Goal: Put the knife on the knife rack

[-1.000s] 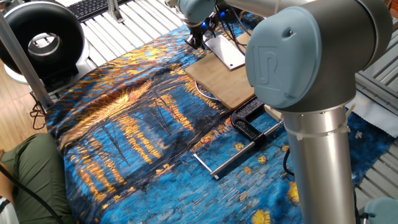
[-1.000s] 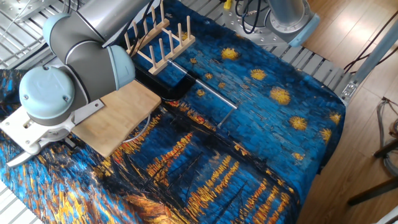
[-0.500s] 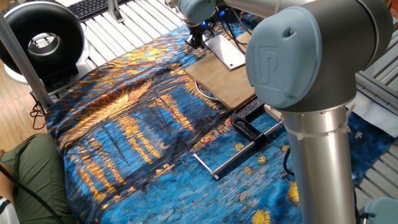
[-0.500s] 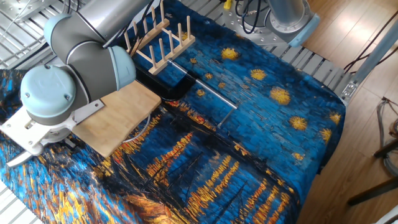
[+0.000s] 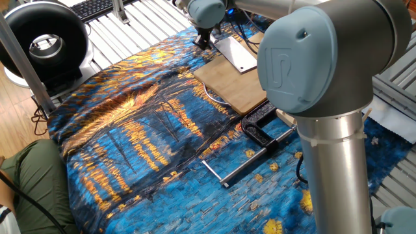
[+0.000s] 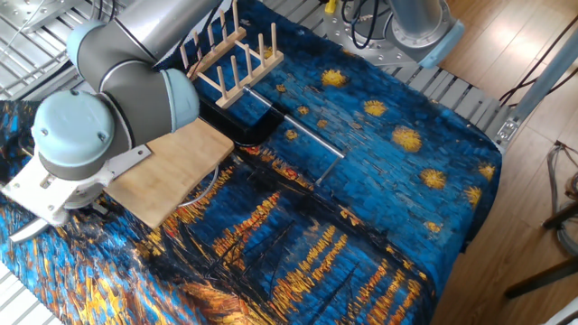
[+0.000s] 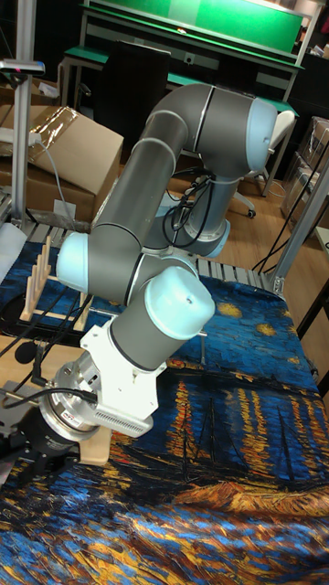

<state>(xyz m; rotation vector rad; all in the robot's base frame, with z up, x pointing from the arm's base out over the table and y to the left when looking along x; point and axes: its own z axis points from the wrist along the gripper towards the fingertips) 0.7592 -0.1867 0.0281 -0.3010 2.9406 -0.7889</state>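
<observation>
The knife [image 5: 235,53] shows its broad grey blade, with a small hole near one corner, tilted above the far end of the bamboo cutting board [image 5: 235,91]. My gripper [image 5: 204,40] is shut on its handle end at the far edge of the cloth. In the other fixed view the blade [image 6: 126,164] sticks out from under my wrist, which hides the fingers. The knife rack [image 6: 230,56], light wood with upright pegs, stands beyond the board at the back; it also shows as the rack [image 7: 41,279] at the left of the tall view.
A black clamp [image 5: 259,128] with a long silver rod [image 5: 244,166] lies on the painted cloth between board and arm base. A black round device [image 5: 42,42] and a keyboard [image 5: 97,6] sit off the cloth. My arm's big joint [image 5: 312,58] blocks the right side.
My wrist has shifted slightly with the knife in the gripper. Nothing else has moved.
</observation>
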